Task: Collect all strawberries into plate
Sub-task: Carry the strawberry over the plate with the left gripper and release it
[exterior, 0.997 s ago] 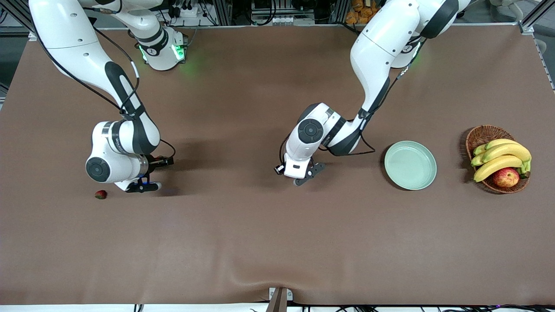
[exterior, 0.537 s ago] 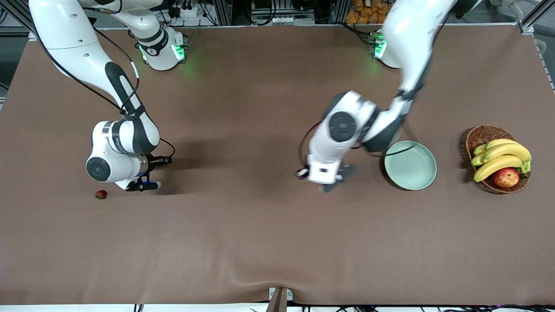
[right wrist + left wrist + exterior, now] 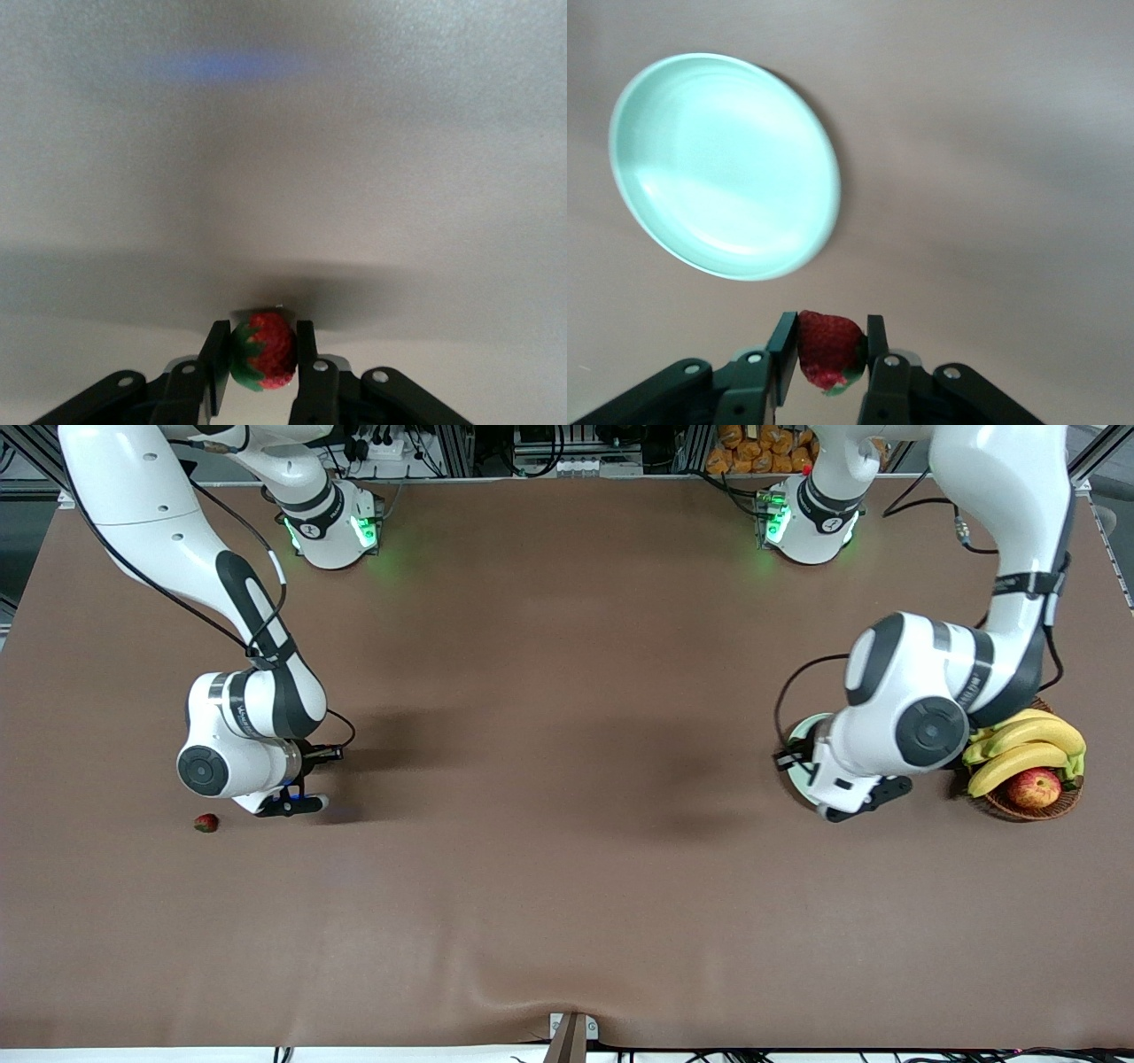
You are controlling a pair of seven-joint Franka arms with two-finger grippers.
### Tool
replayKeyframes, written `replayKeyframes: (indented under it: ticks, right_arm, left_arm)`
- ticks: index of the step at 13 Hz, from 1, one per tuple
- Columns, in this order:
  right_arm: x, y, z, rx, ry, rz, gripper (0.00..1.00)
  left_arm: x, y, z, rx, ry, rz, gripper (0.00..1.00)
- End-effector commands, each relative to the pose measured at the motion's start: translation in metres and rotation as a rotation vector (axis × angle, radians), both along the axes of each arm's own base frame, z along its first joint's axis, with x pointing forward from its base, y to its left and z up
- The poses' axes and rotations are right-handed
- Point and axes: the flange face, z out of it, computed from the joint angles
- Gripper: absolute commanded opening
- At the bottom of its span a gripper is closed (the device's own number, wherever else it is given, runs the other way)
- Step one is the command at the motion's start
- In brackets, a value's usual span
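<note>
strawberries, red with green caps: left gripper (image 3: 828, 354) pinches one (image 3: 830, 348), right gripper (image 3: 257, 359) another (image 3: 263, 350).

Glossy white shells with black joint bands and round black caps; thin black cables alongside; green-lit bases; black finger mounts with silver screws.
</note>
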Motion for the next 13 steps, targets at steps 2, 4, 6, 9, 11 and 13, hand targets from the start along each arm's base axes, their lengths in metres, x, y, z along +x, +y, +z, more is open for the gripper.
replayKeyframes:
  ticks: [2,4,6,9,11,13]
  right_arm:
    - [0.043,0.017,0.065,0.02,-0.086,0.0,0.0]
    - [0.058,0.079,0.109,0.078,-0.072,-0.08,0.0]
    - [0.051,0.162,0.129,0.153,-0.048,-0.234,0.0]
    - [0.031,0.264,0.117,0.289,-0.057,-0.355,0.0]
    - [0.012,0.313,0.085,0.331,-0.061,-0.372,0.0]
    - [0.001,0.34,0.062,0.332,-0.107,-0.365,0.0]
  left_arm:
    - [-0.016,0.064,-0.051,-0.005,-0.02,-0.147,0.0]
    - [-0.019,0.068,-0.082,-0.029,-0.068,-0.163,0.0]
    - [-0.014,0.073,-0.085,-0.041,-0.075,-0.218,0.65]
    - [-0.003,0.099,-0.056,-0.052,-0.117,-0.244,1.0]
    - [0.0,0.094,-0.032,-0.062,-0.141,-0.236,1.0]
    - [0.006,0.064,-0.008,-0.099,-0.154,-0.242,1.0]
